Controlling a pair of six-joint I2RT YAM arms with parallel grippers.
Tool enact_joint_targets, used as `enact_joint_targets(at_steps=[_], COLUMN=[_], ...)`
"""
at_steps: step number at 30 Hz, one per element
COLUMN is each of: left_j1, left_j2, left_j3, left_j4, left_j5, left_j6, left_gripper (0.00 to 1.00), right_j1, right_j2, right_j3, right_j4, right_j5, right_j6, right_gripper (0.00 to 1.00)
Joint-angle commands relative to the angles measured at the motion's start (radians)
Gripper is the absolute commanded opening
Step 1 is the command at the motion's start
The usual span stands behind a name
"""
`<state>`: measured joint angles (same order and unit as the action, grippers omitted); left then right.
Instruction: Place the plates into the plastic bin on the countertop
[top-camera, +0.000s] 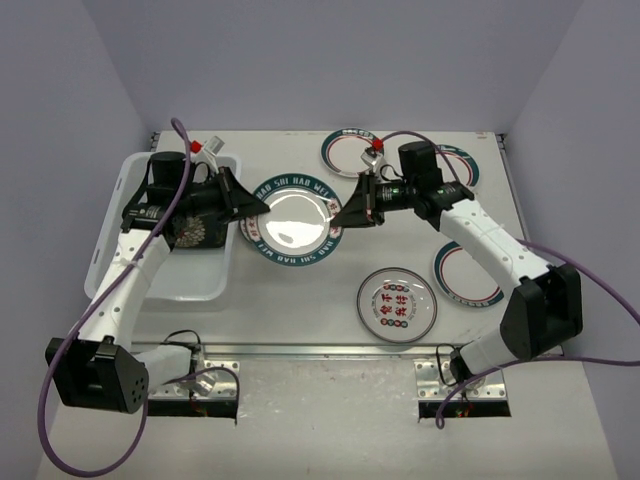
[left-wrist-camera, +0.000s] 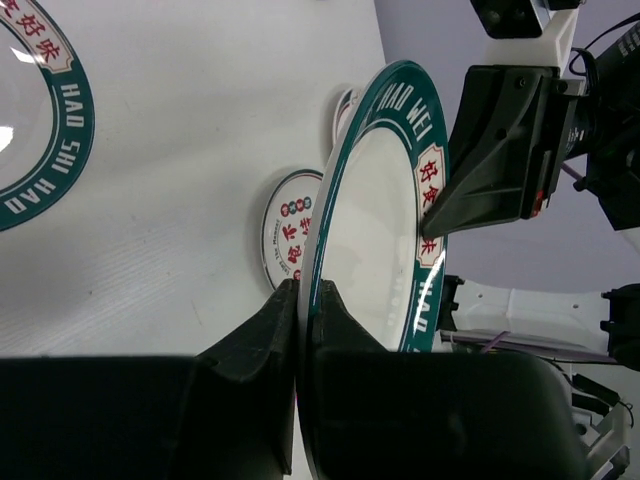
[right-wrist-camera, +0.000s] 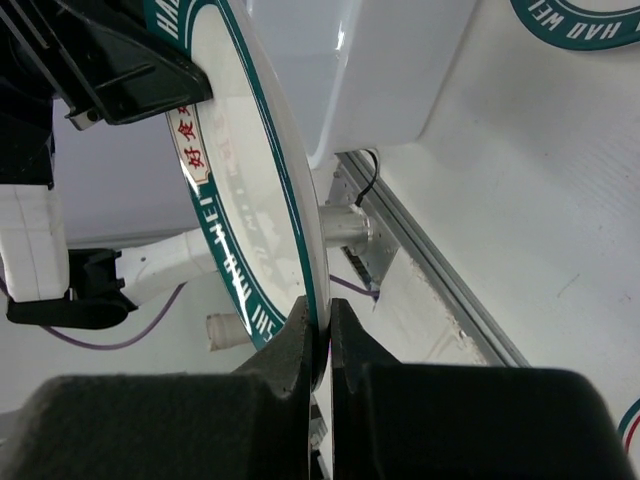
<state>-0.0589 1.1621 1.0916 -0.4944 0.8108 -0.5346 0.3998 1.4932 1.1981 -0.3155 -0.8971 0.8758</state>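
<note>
A round white plate with a teal lettered rim is held above the countertop between both grippers. My left gripper is shut on its left rim, and my right gripper is shut on its right rim. In the left wrist view the rim sits between my fingers. In the right wrist view it is pinched the same way. The white plastic bin stands at the left with a square black flowered plate in it.
A second teal-rimmed plate lies on the countertop under the held one. Other plates lie at the back, back right, right, and a red-character one at the front. A metal rail runs along the near edge.
</note>
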Motion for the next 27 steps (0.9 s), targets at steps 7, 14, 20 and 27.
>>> enact_joint_targets(at_steps=[7, 14, 20, 27], left_j1=[0.199, 0.437, 0.482, 0.481], left_j2=[-0.001, -0.077, -0.032, 0.101], left_j3=[0.175, 0.11, 0.03, -0.115], left_j4=[-0.12, -0.206, -0.144, 0.076], left_j5=[-0.418, -0.795, -0.908, -0.836], left_j6=[-0.14, -0.364, -0.423, -0.441], left_gripper=[0.0, 0.0, 0.0, 0.06], right_j1=[-0.091, -0.109, -0.112, -0.113], right_j2=[-0.021, -0.063, -0.094, -0.072], right_j3=[0.023, -0.034, -0.099, -0.14], right_j4=[-0.08, -0.208, -0.205, -0.165], right_j5=[0.157, 0.267, 0.265, 0.209], right_j6=[-0.053, -0.172, -0.201, -0.234], right_gripper=[0.99, 0.99, 0.99, 0.99])
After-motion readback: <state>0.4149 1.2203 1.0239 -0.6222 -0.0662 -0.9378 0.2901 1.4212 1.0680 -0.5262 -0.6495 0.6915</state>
